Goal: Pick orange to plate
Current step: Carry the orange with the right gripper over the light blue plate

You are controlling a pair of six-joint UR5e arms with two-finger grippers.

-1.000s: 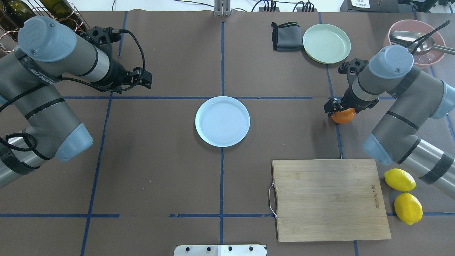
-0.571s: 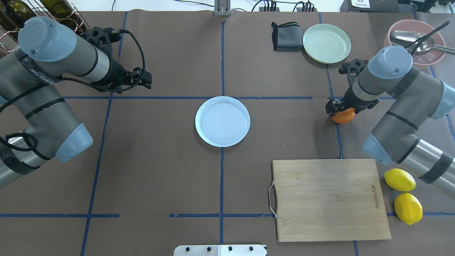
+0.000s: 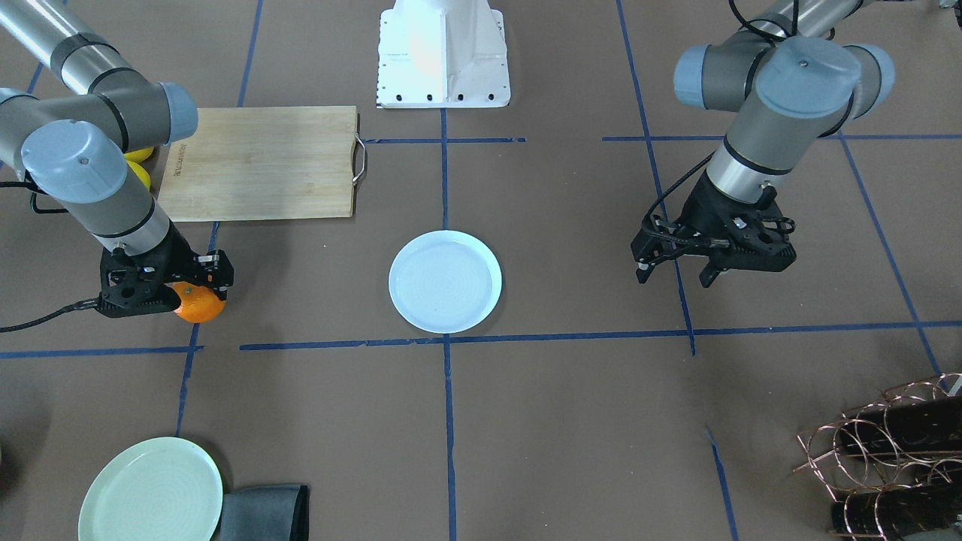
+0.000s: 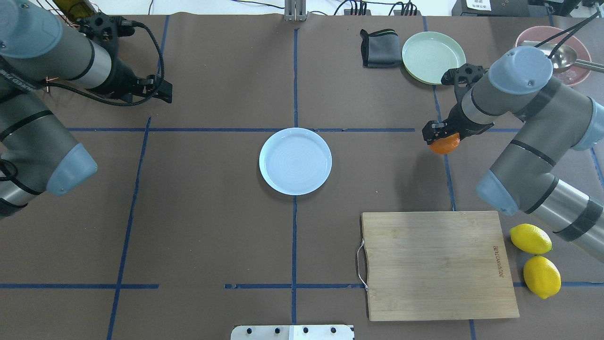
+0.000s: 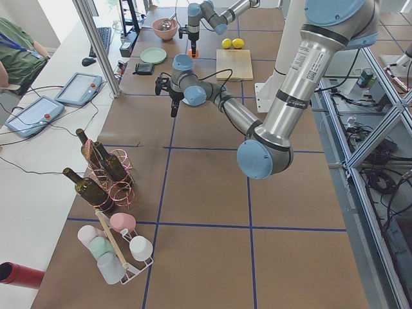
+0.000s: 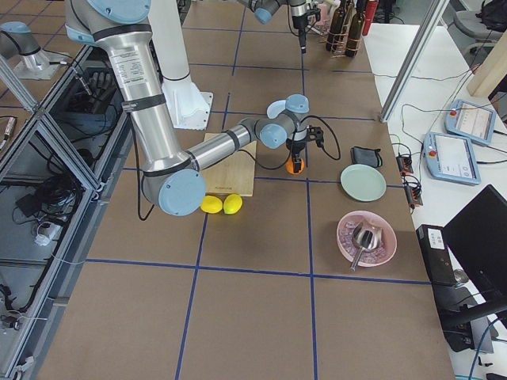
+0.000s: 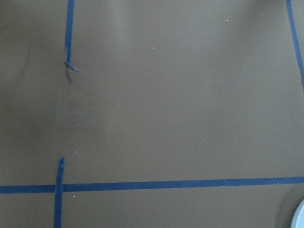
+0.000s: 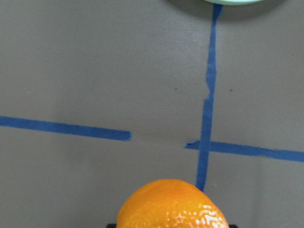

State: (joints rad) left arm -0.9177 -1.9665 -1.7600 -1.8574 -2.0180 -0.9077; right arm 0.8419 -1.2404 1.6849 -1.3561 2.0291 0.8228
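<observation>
1. Step in hand: the grasp is made and the carry to the plate is about to start.

2. The right arm (image 4: 514, 101) reaches in from the right. Its jaws are clamped on the orange (image 4: 443, 145), gripping its upper part from above. The orange sits under the wrist at the right of the tabletop (image 4: 212, 212), over a blue tape line. The overhead view suggests it is slightly raised, but clearance cannot be confirmed.

3. The plate (image 4: 295, 161) lies at the centre of the tabletop, bare, well apart from the orange and to its left.

4. The left arm (image 4: 56, 61) is held back at the far left. Its jaws stand apart and hold nothing, as the front-facing view shows.

5. Other items: a pale green plate (image 4: 433, 57) is at the far right, just beyond the right wrist. A cutting board (image 4: 439, 264) and two lemons (image 4: 535, 257) are at the near right. None lies between the orange and the plate.

6. Next move, as judged: carry the orange leftward with enough height to clear the plate's rim, lower it onto the middle, then part the jaws. The fruit is round and may roll if released high or off-centre.
</observation>
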